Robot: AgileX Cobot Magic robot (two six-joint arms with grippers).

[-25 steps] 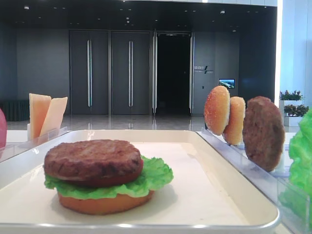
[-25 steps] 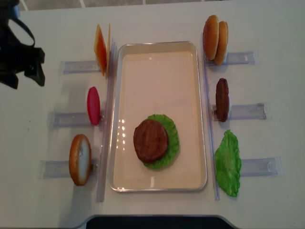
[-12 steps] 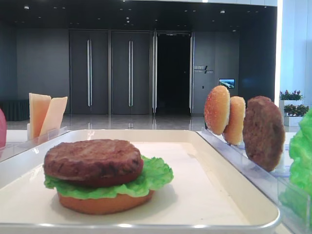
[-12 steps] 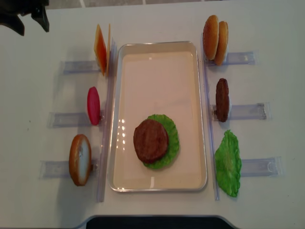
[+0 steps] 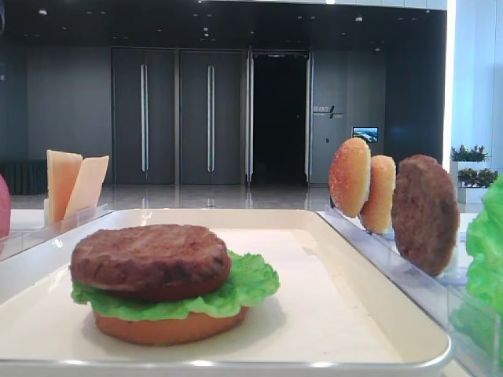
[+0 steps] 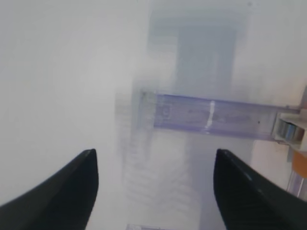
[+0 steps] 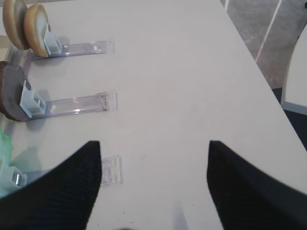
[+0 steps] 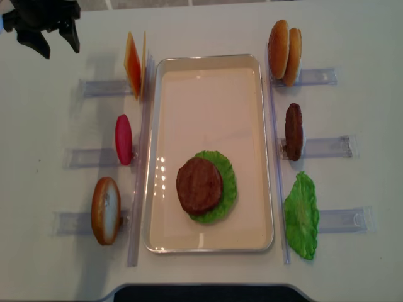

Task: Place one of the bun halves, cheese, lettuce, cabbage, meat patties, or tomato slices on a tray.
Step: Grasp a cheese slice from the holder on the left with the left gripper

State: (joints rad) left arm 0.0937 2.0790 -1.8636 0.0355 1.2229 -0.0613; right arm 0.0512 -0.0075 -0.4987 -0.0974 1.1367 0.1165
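Note:
The cream tray (image 8: 208,100) holds a stack: a meat patty (image 8: 199,185) on a tomato slice on lettuce (image 8: 229,189) on a bun half (image 5: 169,326). Two cheese slices (image 8: 133,65) stand in the rack left of the tray's far end. My left gripper (image 8: 58,47) hovers open and empty at the far left corner, left of the cheese; its wrist view shows that clear rack (image 6: 211,117) ahead of the jaws. My right gripper (image 7: 151,158) is open over bare table, right of the racks with two bun halves (image 7: 24,19) and a patty (image 7: 9,93).
On the left racks stand a red tomato slice (image 8: 123,139) and a bun half (image 8: 105,210). The right racks carry two bun halves (image 8: 283,52), a patty (image 8: 293,131) and a lettuce leaf (image 8: 301,215). Clear rails (image 8: 140,170) flank the tray.
My left gripper has moved from the table's left edge to the far corner and then rightward, closer to the cheese rack. Nothing on the tray or racks has shifted.

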